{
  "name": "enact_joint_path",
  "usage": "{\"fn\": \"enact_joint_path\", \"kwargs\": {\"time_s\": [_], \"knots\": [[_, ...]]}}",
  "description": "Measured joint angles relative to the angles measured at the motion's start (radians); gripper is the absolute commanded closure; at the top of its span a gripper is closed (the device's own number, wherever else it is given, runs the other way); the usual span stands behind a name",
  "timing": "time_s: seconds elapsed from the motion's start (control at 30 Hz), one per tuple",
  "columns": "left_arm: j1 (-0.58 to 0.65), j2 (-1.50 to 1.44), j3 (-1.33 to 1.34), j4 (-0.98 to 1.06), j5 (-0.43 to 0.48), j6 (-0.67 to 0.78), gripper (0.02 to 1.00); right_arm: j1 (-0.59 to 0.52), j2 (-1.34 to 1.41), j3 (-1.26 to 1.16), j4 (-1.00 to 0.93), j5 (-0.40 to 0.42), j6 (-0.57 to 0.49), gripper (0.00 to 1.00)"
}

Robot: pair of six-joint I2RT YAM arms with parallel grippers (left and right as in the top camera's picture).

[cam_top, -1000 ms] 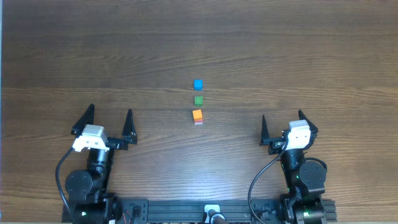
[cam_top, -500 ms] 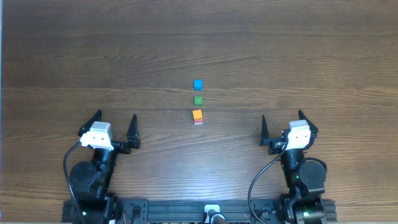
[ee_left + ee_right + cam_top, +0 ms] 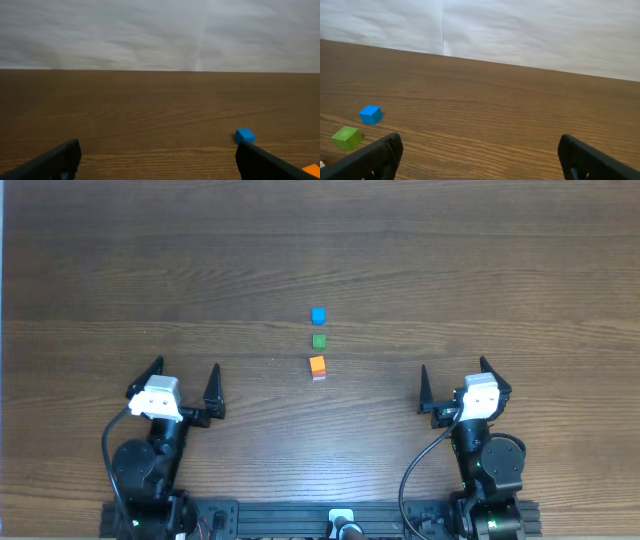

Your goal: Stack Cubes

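Three small cubes lie in a line on the wooden table [image 3: 420, 270] near its middle. The blue cube [image 3: 318, 315] is farthest from the arms, the green cube [image 3: 319, 341] is in between, and the orange cube [image 3: 317, 365] is nearest, on top of a pale pink piece. My left gripper [image 3: 182, 376] stands open at the lower left, well apart from the cubes. Open too is my right gripper [image 3: 453, 375] at the lower right, with nothing between its fingers. The left wrist view shows the blue cube [image 3: 244, 135] and an orange corner [image 3: 312, 169]. The right wrist view shows blue [image 3: 370, 114] and green [image 3: 347, 137] cubes.
A pale wall [image 3: 530, 35] rises behind the table's far edge. Bare wood lies all around the cubes and between the two arms.
My left arm shifted slightly to the right and turned between one second and half a second ago. Since then nothing has moved. The right arm and cubes stayed still.
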Motion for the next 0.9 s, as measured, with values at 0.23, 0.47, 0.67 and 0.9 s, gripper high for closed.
{"fn": "enact_joint_path", "kwargs": {"time_s": [0.23, 0.47, 0.67, 0.9], "knots": [[0.0, 0.0, 0.0, 0.0, 0.0, 0.0, 0.018, 0.0, 0.0, 0.0, 0.013, -0.01, 0.0, 0.007], [0.0, 0.0, 0.0, 0.0, 0.0, 0.0, 0.018, 0.0, 0.0, -0.002, 0.079, -0.111, 0.066, 0.007], [0.0, 0.0, 0.0, 0.0, 0.0, 0.0, 0.018, 0.0, 0.002, 0.054, -0.045, -0.166, 0.179, 0.007], [0.0, 0.0, 0.0, 0.0, 0.0, 0.0, 0.018, 0.0, 0.116, 0.44, -0.319, -0.175, 0.158, 0.007]]}}
